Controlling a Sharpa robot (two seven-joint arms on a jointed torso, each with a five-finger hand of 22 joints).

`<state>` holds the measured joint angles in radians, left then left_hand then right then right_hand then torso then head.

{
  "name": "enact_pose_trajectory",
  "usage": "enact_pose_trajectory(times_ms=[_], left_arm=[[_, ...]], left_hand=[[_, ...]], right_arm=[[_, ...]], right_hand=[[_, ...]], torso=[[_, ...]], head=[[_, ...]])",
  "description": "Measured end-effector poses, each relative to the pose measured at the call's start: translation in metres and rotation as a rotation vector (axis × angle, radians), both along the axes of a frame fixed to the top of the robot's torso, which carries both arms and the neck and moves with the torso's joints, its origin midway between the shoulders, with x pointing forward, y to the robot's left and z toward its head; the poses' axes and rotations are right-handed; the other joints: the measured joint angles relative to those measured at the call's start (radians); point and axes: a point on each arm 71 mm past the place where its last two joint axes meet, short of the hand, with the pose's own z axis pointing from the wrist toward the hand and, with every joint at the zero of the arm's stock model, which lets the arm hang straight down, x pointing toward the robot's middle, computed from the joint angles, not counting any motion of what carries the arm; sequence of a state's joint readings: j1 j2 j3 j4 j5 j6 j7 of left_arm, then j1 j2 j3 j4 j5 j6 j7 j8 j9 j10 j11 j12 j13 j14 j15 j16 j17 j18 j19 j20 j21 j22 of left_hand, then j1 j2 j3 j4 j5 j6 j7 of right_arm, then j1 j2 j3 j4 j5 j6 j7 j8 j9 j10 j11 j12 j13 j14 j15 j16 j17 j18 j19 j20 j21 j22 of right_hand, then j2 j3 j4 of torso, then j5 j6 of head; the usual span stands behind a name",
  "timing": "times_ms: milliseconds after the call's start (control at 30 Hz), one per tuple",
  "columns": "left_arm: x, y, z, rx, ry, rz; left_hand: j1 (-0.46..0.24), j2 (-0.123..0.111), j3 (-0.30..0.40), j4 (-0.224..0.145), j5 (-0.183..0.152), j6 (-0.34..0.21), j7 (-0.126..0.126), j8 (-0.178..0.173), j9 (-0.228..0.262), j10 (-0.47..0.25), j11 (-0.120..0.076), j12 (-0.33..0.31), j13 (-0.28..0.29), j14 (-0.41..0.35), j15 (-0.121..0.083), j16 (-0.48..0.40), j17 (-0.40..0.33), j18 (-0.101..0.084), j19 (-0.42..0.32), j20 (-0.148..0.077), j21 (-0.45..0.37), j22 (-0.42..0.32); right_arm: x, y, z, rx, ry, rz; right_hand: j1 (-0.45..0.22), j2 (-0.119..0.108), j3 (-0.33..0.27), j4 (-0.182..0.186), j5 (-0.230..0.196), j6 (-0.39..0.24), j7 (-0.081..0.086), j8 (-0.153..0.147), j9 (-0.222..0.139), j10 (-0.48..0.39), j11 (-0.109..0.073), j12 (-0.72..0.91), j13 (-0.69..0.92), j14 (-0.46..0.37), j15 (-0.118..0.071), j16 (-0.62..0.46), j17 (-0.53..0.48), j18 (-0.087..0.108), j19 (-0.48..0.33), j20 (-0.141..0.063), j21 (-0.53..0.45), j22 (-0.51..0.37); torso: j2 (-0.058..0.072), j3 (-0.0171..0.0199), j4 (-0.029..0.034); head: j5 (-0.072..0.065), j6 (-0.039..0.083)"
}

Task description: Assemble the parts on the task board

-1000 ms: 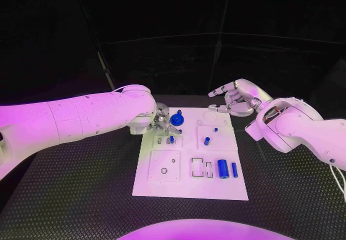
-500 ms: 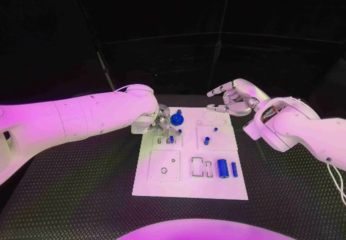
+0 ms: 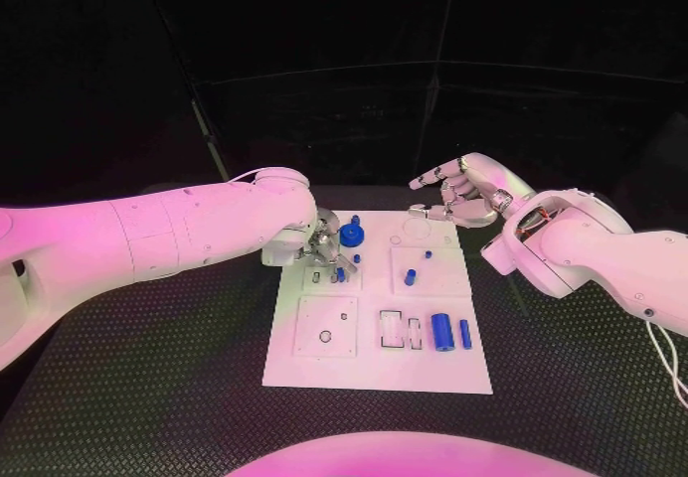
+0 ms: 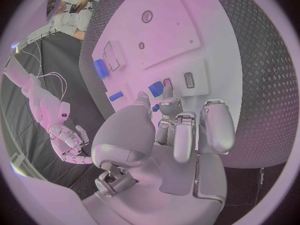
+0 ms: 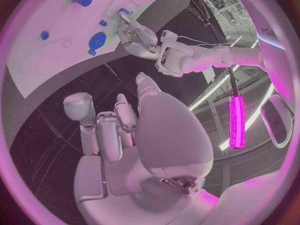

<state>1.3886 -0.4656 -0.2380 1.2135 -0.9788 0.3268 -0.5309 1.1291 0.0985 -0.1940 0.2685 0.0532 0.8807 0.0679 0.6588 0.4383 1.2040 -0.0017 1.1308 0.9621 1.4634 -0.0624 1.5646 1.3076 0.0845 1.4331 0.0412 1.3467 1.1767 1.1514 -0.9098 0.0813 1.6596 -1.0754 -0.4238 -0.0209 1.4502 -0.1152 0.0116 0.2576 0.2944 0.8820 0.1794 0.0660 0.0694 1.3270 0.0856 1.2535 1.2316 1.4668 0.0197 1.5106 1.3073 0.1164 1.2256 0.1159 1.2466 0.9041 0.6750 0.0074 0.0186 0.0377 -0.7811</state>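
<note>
The white task board (image 3: 376, 363) lies mid-table. My left hand (image 3: 323, 246) is low over its far left part, beside a round blue part (image 3: 353, 236). Its fingertips point down at the small slots there. A small blue part (image 4: 154, 107) stands below thumb and finger, next to another blue piece (image 4: 155, 89) on the board. My right hand (image 3: 461, 194) hovers above the board's far right corner, fingers apart and holding nothing. A thick blue cylinder (image 3: 441, 332) and a thin one (image 3: 464, 334) lie near the right edge. Two short blue pegs (image 3: 409, 277) stand in the middle right panel.
The board sits on black ribbed matting (image 3: 158, 378) with free room to both sides and in front. In the right wrist view the left hand (image 5: 142, 37) reaches over the board's edge near the round blue part (image 5: 97, 39).
My left hand has shifted slightly sideways above the board's small slots. My right hand has drifted a little to the left, still holding nothing.
</note>
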Motion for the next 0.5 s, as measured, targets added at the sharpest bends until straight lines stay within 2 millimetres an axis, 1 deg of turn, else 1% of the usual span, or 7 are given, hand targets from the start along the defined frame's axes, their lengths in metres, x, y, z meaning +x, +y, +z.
enact_pose_trajectory(times_ms=[100, 133, 233, 400, 467, 500], left_arm=[[-0.0003, -0.0005, -0.0003, 0.002, 0.002, -0.002], [-0.0004, -0.0009, -0.0004, 0.002, 0.003, -0.003], [-0.0006, -0.0023, -0.0007, 0.003, 0.004, -0.006], [-0.0009, -0.0036, -0.0011, 0.004, 0.006, -0.009], [-0.001, -0.0039, -0.0012, 0.004, 0.007, -0.01], [-0.0011, -0.004, -0.0012, 0.004, 0.007, -0.011]], left_hand=[[0.004, 0.003, -0.002, -0.002, 0.0, 0.0, 0.0, 0.0, 0.0, 0.0, 0.0, 0.0, 0.0, 0.0, 0.0, 0.0, 0.0, 0.0, 0.0, 0.0, 0.0, 0.001], [0.011, 0.001, -0.002, -0.003, 0.0, 0.0, 0.0, 0.003, 0.002, 0.0, 0.0, 0.0, 0.0, 0.0, 0.0, 0.0, 0.0, 0.0, 0.0, 0.0, 0.0, 0.002], [0.012, 0.0, -0.003, -0.008, 0.0, 0.0, 0.0, 0.006, 0.004, 0.0, 0.0, 0.0, 0.0, 0.0, 0.0, 0.0, 0.0, 0.0, 0.0, 0.0, 0.0, 0.002], [0.023, 0.012, 0.001, -0.012, 0.0, -0.007, 0.0, 0.01, 0.009, 0.0, 0.0, 0.0, 0.002, 0.0, 0.0, 0.0, 0.0, 0.0, 0.0, 0.0, 0.0, 0.004], [0.031, 0.019, 0.006, -0.017, 0.0, -0.007, 0.0, 0.012, 0.011, 0.0, 0.0, 0.0, 0.002, 0.0, 0.0, 0.0, 0.0, 0.0, 0.0, 0.0, 0.0, 0.005], [0.031, 0.019, 0.007, -0.018, 0.0, -0.007, 0.0, 0.012, 0.012, 0.0, 0.0, 0.0, 0.002, 0.0, 0.0, 0.0, 0.0, 0.0, 0.0, 0.0, 0.0, 0.005]], right_arm=[[0.0003, 0.0007, -0.0001, 0.0, 0.0, 0.001], [0.0004, 0.001, -0.0002, 0.001, 0.0, 0.001], [0.0006, 0.0021, -0.0002, 0.002, 0.0, 0.003], [0.001, 0.0036, -0.0004, 0.003, 0.0, 0.005], [0.0013, 0.0038, -0.0005, 0.003, 0.0, 0.005], [0.0014, 0.0039, -0.0006, 0.003, 0.0, 0.005]], right_hand=[[0.002, 0.002, 0.0, 0.0, 0.005, 0.0, 0.0, 0.0, 0.0, 0.0, 0.0, 0.0, 0.0, -0.001, -0.001, 0.0, 0.0, 0.0, 0.0, 0.0, 0.0, -0.001], [0.005, 0.005, 0.002, -0.002, 0.005, 0.0, 0.0, 0.0, 0.0, 0.0, 0.0, 0.0, 0.0, -0.004, -0.004, 0.0, 0.0, 0.0, 0.0, 0.0, 0.0, -0.002], [0.009, 0.009, 0.004, -0.004, 0.005, 0.0, 0.0, 0.0, 0.0, 0.0, 0.0, 0.0, 0.0, -0.004, -0.004, 0.0, 0.0, 0.0, 0.0, 0.0, 0.0, -0.002], [0.009, 0.009, 0.004, -0.004, 0.005, 0.0, 0.0, 0.0, 0.0, 0.0, 0.0, 0.0, 0.0, -0.004, -0.004, 0.0, 0.0, 0.0, 0.0, 0.0, 0.0, -0.002], [0.009, 0.009, 0.004, -0.004, 0.005, 0.0, 0.0, 0.0, 0.0, 0.0, 0.0, 0.0, 0.0, -0.004, -0.004, 0.0, 0.0, 0.0, 0.0, 0.0, 0.0, -0.002], [0.009, 0.009, 0.004, -0.004, 0.005, 0.0, 0.0, 0.0, 0.0, 0.0, 0.0, 0.0, 0.0, -0.004, -0.004, 0.0, 0.0, 0.0, 0.0, 0.0, 0.0, -0.002]], torso=[[0.0, 0.0, 0.0002], [0.0, 0.0, 0.0004], [0.0, 0.0, 0.001], [0.0, -0.0001, 0.0013], [0.0, -0.0002, 0.0013], [0.0, -0.0003, 0.0013]], head=[[0.0, -0.001], [-0.002, -0.001], [-0.005, 0.0], [-0.003, 0.001], [-0.003, 0.0], [-0.002, -0.001]])
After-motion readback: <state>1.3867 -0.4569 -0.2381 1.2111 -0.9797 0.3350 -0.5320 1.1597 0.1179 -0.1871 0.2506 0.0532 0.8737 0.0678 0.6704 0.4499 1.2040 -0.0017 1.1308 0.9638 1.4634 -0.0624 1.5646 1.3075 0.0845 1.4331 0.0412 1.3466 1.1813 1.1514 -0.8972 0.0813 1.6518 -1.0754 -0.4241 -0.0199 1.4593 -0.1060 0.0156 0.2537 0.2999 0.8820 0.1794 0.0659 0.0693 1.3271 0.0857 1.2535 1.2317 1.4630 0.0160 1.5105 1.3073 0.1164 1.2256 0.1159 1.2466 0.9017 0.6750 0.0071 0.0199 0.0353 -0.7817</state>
